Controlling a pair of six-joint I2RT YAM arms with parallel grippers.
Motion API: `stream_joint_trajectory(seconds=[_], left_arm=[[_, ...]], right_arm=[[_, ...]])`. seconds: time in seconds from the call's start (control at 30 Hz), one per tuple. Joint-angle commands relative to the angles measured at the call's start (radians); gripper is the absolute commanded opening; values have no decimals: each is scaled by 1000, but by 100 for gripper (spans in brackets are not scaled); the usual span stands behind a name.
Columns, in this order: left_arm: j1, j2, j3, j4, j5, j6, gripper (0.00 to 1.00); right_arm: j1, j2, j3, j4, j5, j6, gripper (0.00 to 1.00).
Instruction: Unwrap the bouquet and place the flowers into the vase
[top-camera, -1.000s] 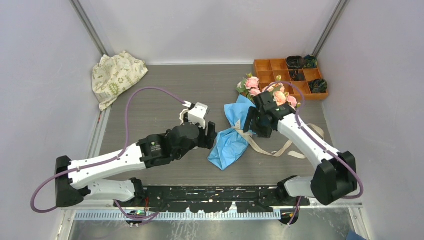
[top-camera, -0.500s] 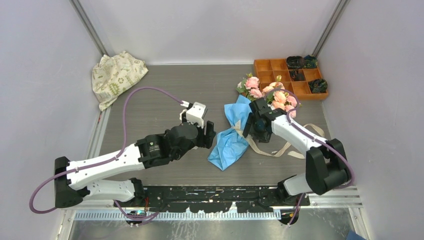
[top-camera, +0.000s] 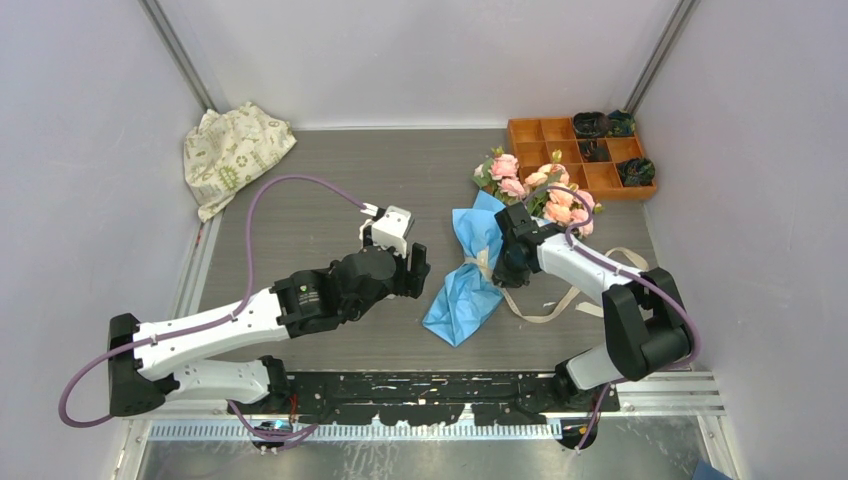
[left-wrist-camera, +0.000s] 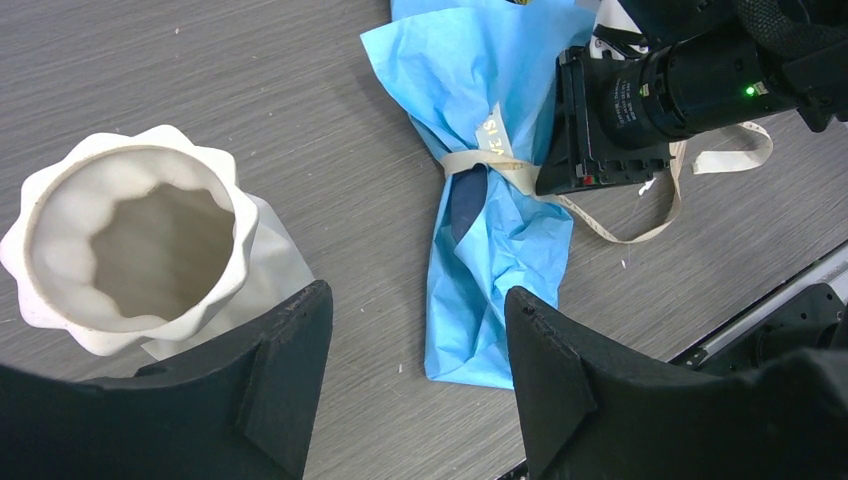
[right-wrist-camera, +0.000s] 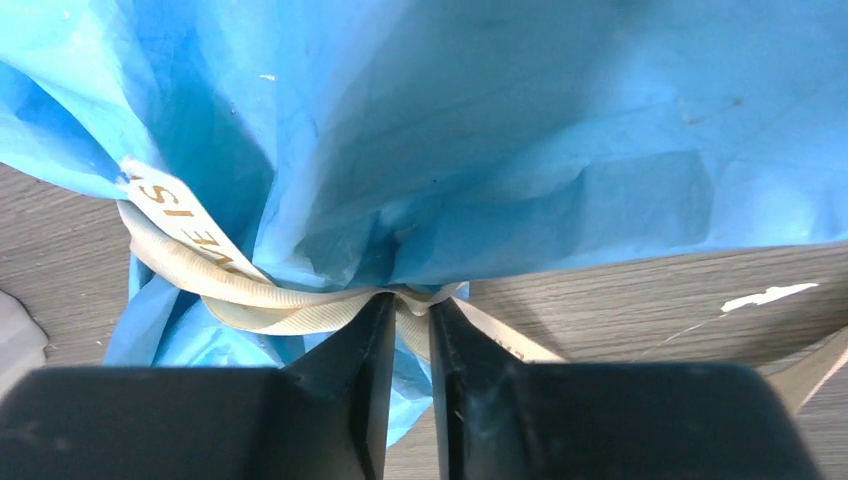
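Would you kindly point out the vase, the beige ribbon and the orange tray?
vase (left-wrist-camera: 150, 235), left wrist view, inner wall of its mouth.
beige ribbon (left-wrist-camera: 485, 162), left wrist view, middle of the tied band.
orange tray (top-camera: 527, 133), top view, empty left compartment.

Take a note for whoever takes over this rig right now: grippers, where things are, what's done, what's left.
Left gripper: jaws open, empty, beside the upright white ribbed ceramic vase.
Right gripper: jaws shut on the beige ribbon around the blue paper-wrapped bouquet, which lies on the grey table.
Done: ribbon gripped, not yet untied.
Left: untie, remove paper, put pink roses in vase.
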Motion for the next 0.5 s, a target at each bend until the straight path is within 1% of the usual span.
stream_joint_trajectory(seconds=[0.0, 0.03, 0.1, 0.13, 0.23, 0.27, 0.37, 0.47], left_arm=[[1, -24, -3, 20, -29, -11, 64], [2, -27, -3, 21, -30, -11, 64], [3, -28, -3, 24, -31, -10, 64], [2, -29, -3, 26, -31, -9, 64], [3, -21, 4, 25, -28, -7, 64], [3, -19, 6, 24, -26, -8, 64], [3, -16, 5, 33, -19, -9, 64], [3, -6, 7, 46, -6, -9, 64]], right_arm=[[2, -25, 22, 12, 13, 17, 20], [3, -39, 25, 6, 16, 20, 16], [2, -72, 29, -14, 18, 25, 16], [3, -89, 35, -32, 20, 27, 20], [15, -173, 39, -100, 26, 39, 45], [26, -216, 35, -119, 33, 46, 50], [45, -315, 20, -182, 52, 57, 58], [49, -353, -11, -203, 48, 58, 59]])
